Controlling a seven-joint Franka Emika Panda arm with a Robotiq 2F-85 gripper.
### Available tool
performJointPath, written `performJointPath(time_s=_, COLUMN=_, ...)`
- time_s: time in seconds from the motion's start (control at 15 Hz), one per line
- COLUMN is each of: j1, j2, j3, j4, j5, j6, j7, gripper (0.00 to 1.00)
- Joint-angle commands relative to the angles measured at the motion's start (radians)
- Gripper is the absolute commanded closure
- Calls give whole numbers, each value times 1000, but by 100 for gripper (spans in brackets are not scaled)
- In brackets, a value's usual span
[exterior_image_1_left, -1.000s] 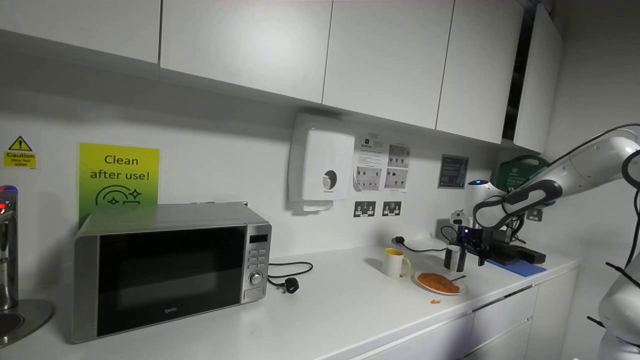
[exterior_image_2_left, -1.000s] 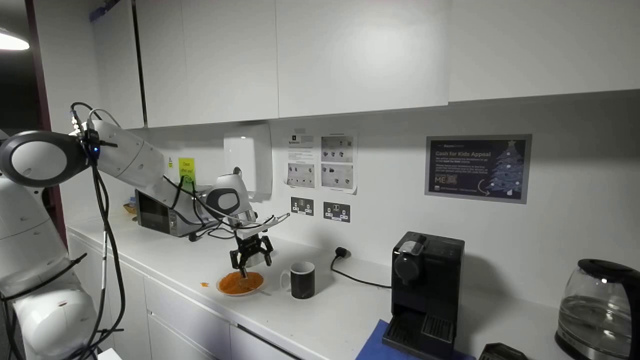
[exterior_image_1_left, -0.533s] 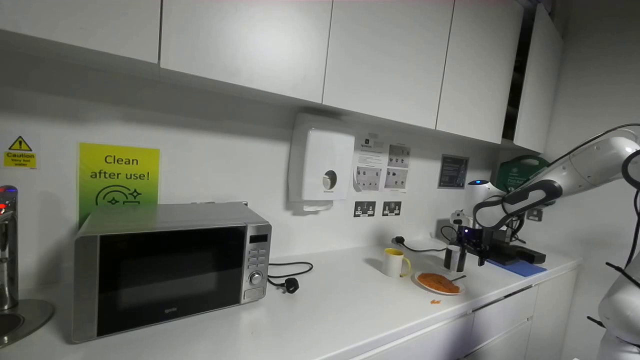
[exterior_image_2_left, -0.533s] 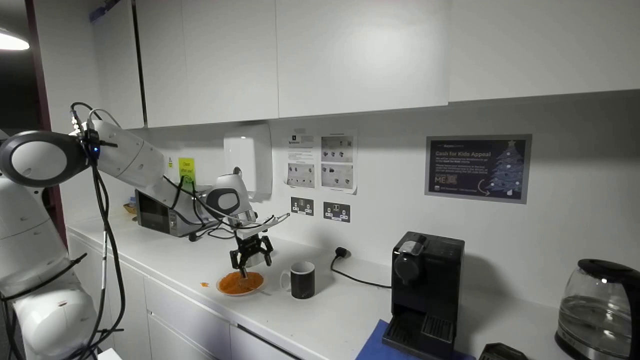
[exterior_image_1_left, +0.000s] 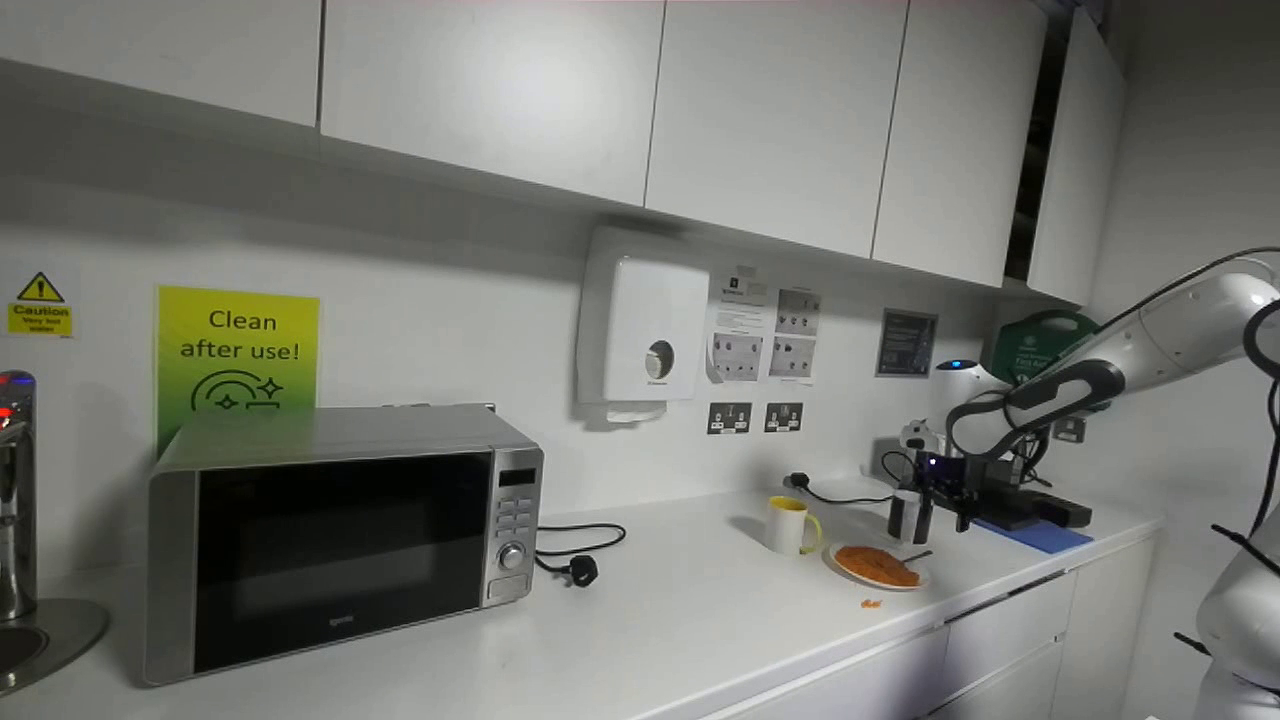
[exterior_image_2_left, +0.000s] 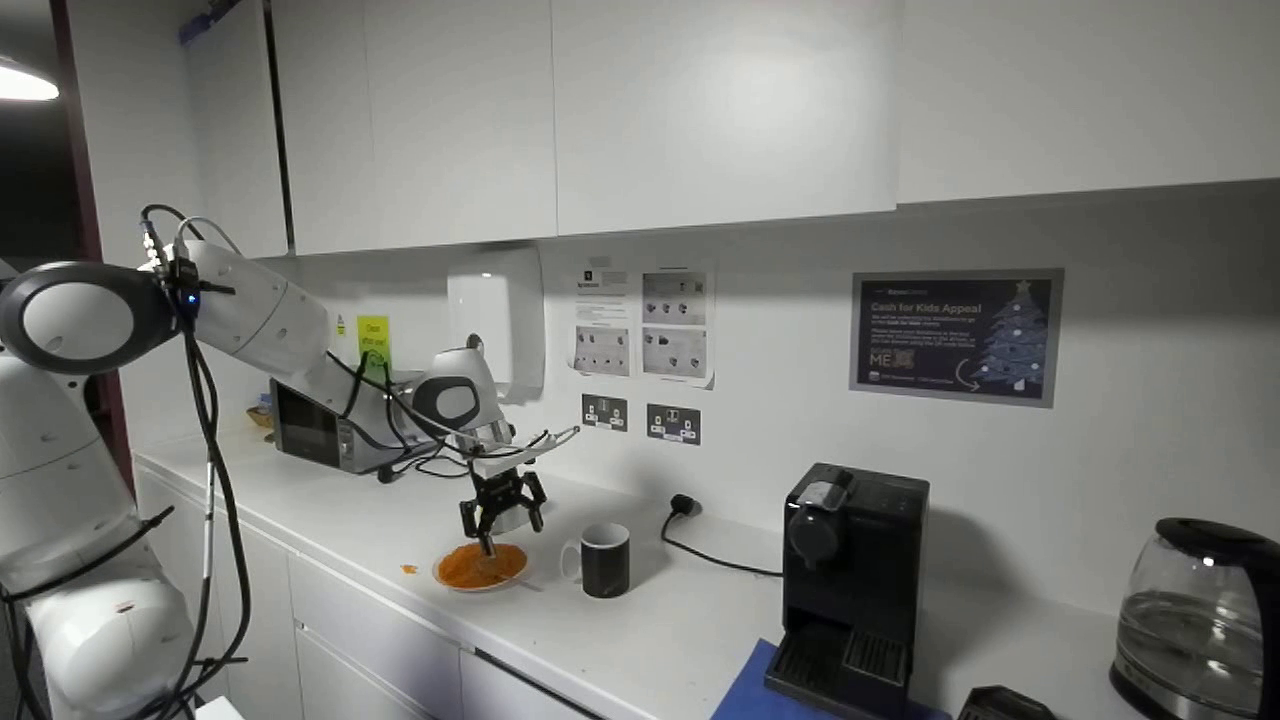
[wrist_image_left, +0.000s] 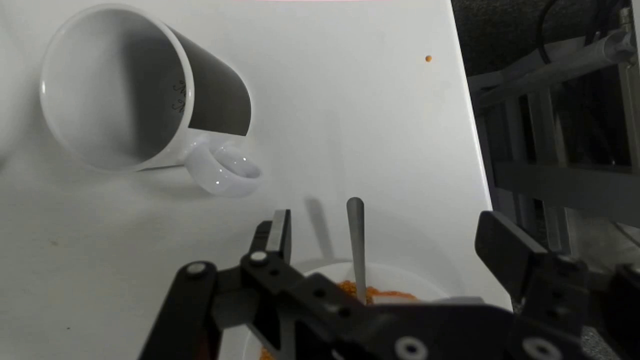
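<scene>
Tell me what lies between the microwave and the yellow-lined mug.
A black plug and cord lie on the counter there, nearer the microwave than the yellow-lined mug, in an exterior view.

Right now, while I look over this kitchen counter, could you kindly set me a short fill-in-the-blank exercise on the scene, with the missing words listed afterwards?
1. The gripper stands ____ rather than shut.
2. The plate holds a utensil and food coloured ____.
3. In an exterior view, the white mug has a handle coloured ____.
4. The sign on the wall behind the microwave reads "Clean after ____!"

Missing words: open; orange; yellow; use.
</scene>
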Motion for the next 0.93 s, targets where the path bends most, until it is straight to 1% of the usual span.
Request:
performJointPath(time_s=0.0, j1=0, j2=0, j3=0, j4=1, j5=1, j6=-2, j7=0, gripper=0)
performJointPath(time_s=0.67, j1=0, j2=0, j3=0, j4=1, j5=1, j6=-2, j7=0, gripper=0)
performJointPath(time_s=0.87, j1=9, j2=2, j3=-10, j4=-4, j5=34, j6=25, j7=-34, gripper=0)
